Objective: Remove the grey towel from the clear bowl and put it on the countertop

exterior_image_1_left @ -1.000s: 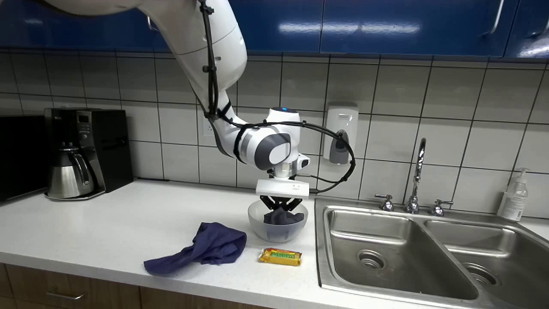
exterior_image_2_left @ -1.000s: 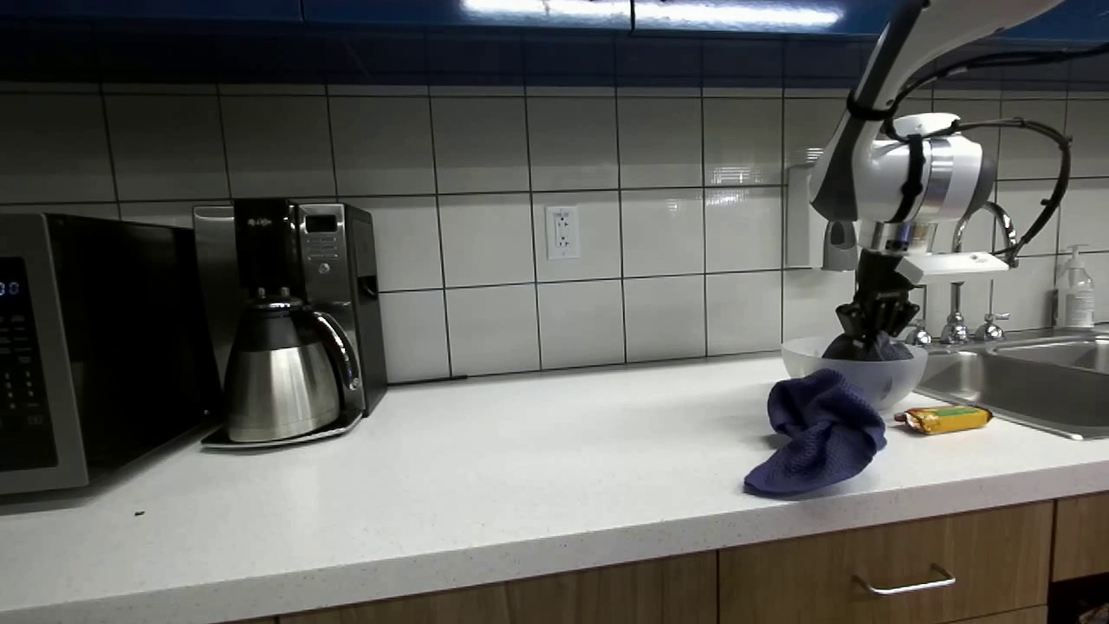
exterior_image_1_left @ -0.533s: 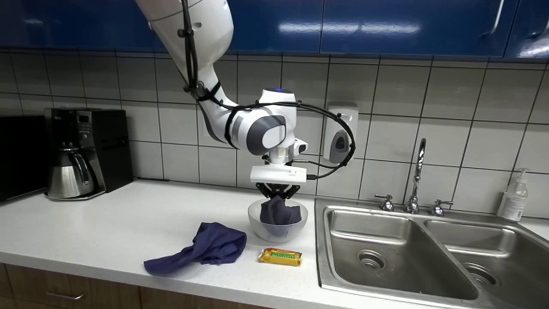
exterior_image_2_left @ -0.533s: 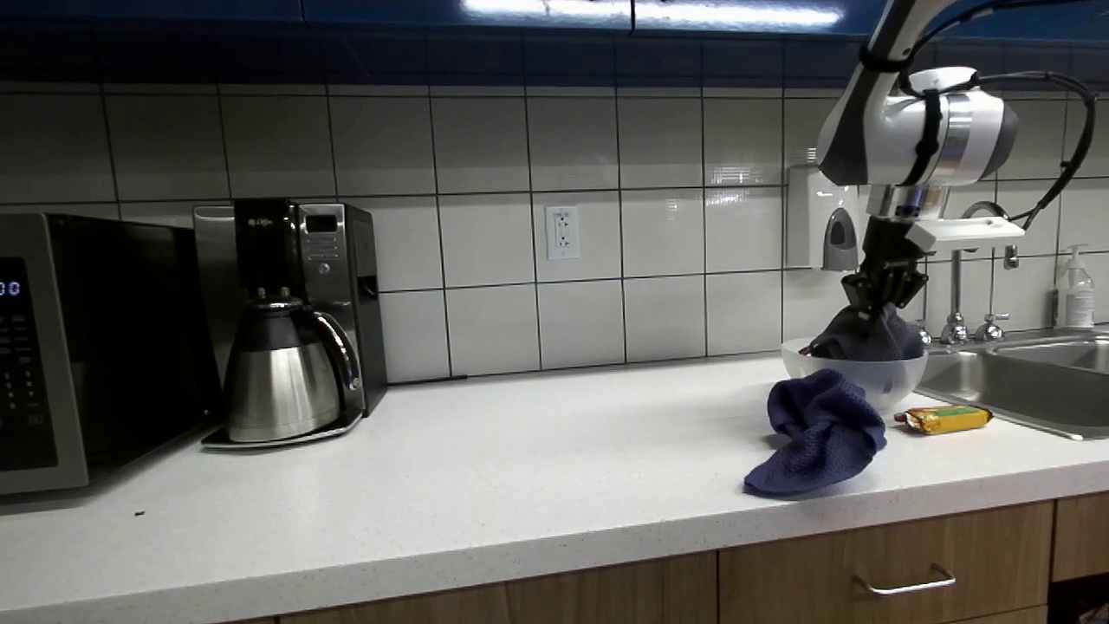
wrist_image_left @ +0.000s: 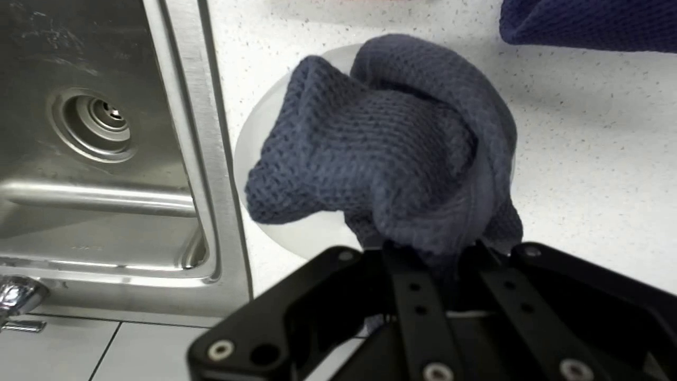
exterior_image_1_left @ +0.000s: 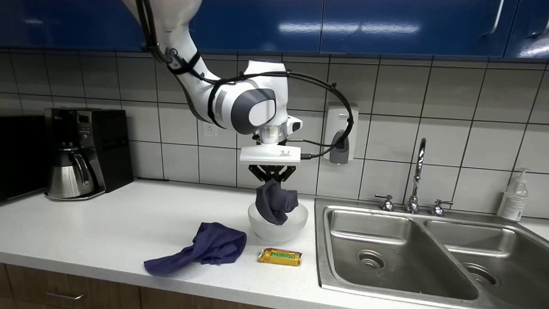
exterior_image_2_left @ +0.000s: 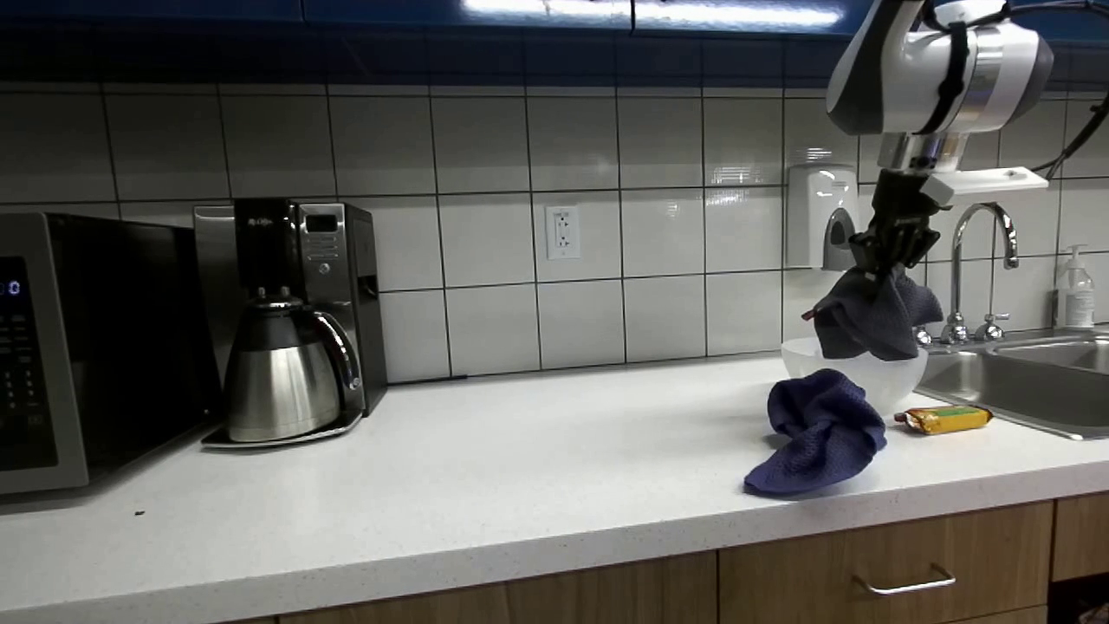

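The grey towel [exterior_image_1_left: 276, 201] hangs bunched from my gripper [exterior_image_1_left: 272, 180], whose fingers are shut on its upper part. The towel also shows in an exterior view [exterior_image_2_left: 875, 316] and fills the middle of the wrist view [wrist_image_left: 370, 153], below the fingertips [wrist_image_left: 436, 254]. The clear bowl [exterior_image_1_left: 278, 234] stands upright under the towel on the white countertop [exterior_image_1_left: 107, 223]. In both exterior views the towel's lower edge overlaps the bowl's rim; I cannot tell whether it is fully above it. The towel hides most of the bowl [wrist_image_left: 254, 140] in the wrist view.
A dark blue towel [exterior_image_1_left: 210, 246] lies crumpled on the countertop beside the bowl. A yellow wrapped snack [exterior_image_1_left: 280, 256] lies in front of the bowl. The steel sink [exterior_image_1_left: 324, 257] borders the bowl's other side. A coffee maker [exterior_image_2_left: 338, 286] and microwave [exterior_image_2_left: 130, 347] stand farther along.
My gripper has risen, lifting the grey towel up from inside the bowl to around its rim and above. The bowl, blue towel and snack have not moved.
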